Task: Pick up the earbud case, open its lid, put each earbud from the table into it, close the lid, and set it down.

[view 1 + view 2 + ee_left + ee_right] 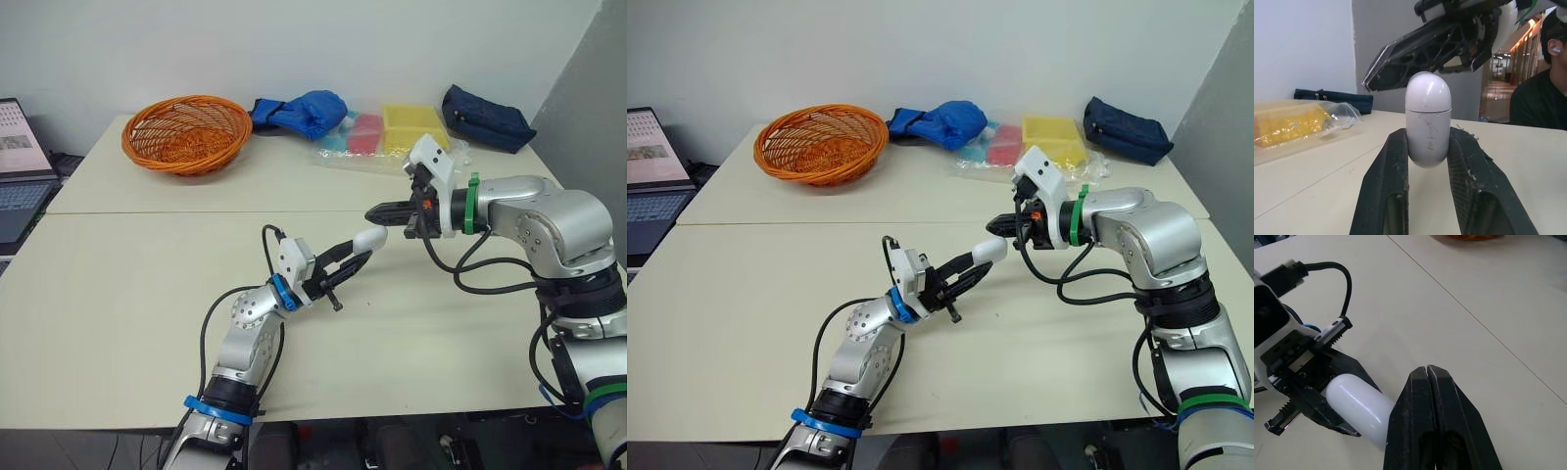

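Office or lab: laptop (18, 162), 2 pale tables (118, 294) pushed together.

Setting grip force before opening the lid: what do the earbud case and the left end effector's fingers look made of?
Earbud case: likely hard plastic, glossy white, with a highlight on the dome, fine scuffs and a lid seam. Left end effector fingers: matte black, probably plastic or rubber; a fine rough texture shows on their faces.

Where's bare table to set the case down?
Near half of the table, left of the left gripper up to the seam: bare. Also below the case and right gripper, toward the front edge. Crowded: back edge, basket through blue cloth and bags to pouch.
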